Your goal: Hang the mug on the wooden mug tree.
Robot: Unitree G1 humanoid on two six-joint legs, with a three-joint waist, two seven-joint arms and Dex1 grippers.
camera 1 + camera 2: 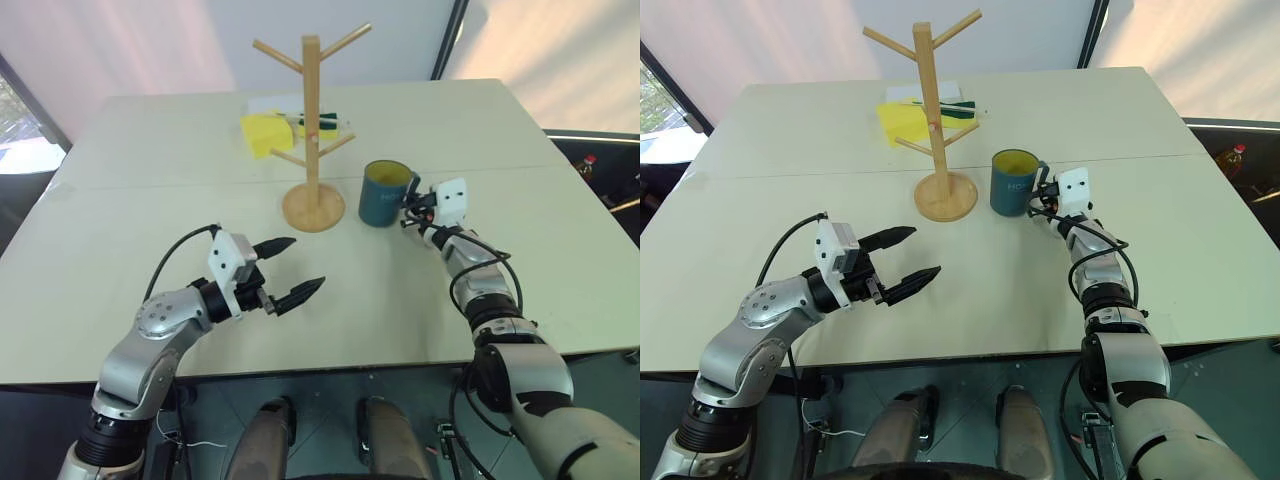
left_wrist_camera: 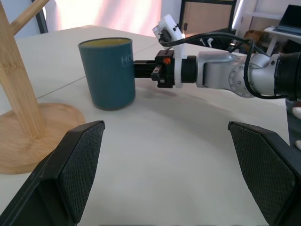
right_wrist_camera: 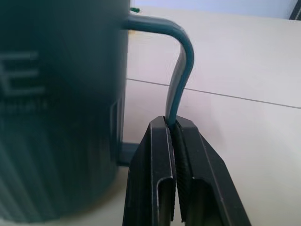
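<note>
Pale matte table (image 1: 150, 200): right end effector (image 1: 412, 212) pinches glossy cylindrical mug (image 1: 384, 195) handle.

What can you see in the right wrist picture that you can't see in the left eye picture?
Right wrist view: the right tool up close, its two black fingers pinched shut on the mug's handle, and pale lettering on the mug.

Left eye view: the wooden mug tree standing on the table, a yellow cloth behind it, and the left tool open over the table, holding nothing.

Both: the teal mug, the right tool at its handle, and the pale table.
</note>
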